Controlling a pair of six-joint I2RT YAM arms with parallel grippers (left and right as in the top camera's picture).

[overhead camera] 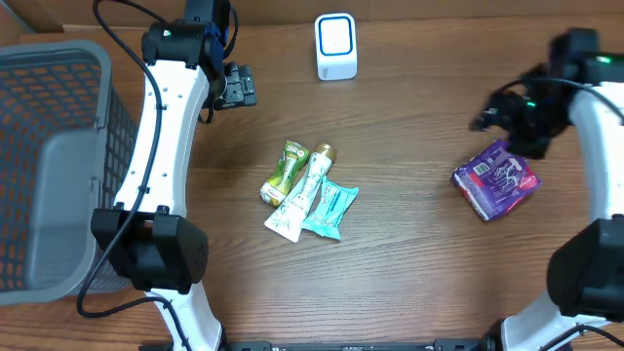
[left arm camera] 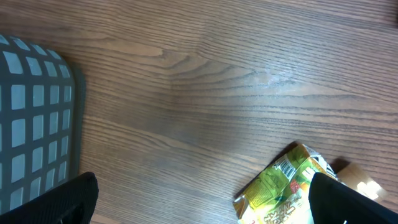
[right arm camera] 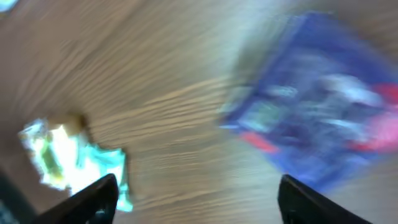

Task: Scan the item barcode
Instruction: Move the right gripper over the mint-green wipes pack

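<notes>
A purple packet (overhead camera: pixel 495 178) lies flat on the table at the right, just below my right gripper (overhead camera: pixel 492 112). The right wrist view is blurred; there the purple packet (right arm camera: pixel 323 118) lies ahead and to the right, and my right gripper (right arm camera: pixel 199 202) stands open with only bare wood between its fingers. A white barcode scanner (overhead camera: pixel 335 47) stands at the back centre. My left gripper (overhead camera: pixel 237 86) hovers at the back left, open and empty. In its wrist view the left gripper (left arm camera: pixel 202 211) spans bare wood, with a green packet (left arm camera: pixel 280 186) by its right finger.
A green packet (overhead camera: pixel 284 173), a white tube (overhead camera: pixel 304 193) and a teal packet (overhead camera: pixel 329 210) lie together mid-table. A grey mesh basket (overhead camera: pixel 58 166) fills the left side, and its corner (left arm camera: pixel 37 124) shows in the left wrist view.
</notes>
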